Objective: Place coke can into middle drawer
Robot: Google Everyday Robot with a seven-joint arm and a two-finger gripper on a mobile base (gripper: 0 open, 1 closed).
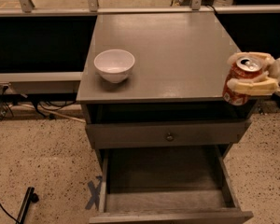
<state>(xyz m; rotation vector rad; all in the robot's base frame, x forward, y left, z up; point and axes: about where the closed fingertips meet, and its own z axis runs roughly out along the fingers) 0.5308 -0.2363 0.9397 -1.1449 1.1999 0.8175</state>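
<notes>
Here, end effector [230, 72] clasps cylindrical coke can [241, 73] beside grey cabinet [177, 50]

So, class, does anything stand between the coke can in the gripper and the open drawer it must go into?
Nothing visible blocks it. The gripper holds the coke can at the cabinet top's front right corner, above the open middle drawer, whose floor shows bare. The closed drawer front probably lies behind the can's way down.

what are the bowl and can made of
The bowl looks like glazed ceramic or plastic: glossy white. The coke can, gripped by the end effector at the right front corner of the cabinet, looks like painted metal: silvery top.
</notes>
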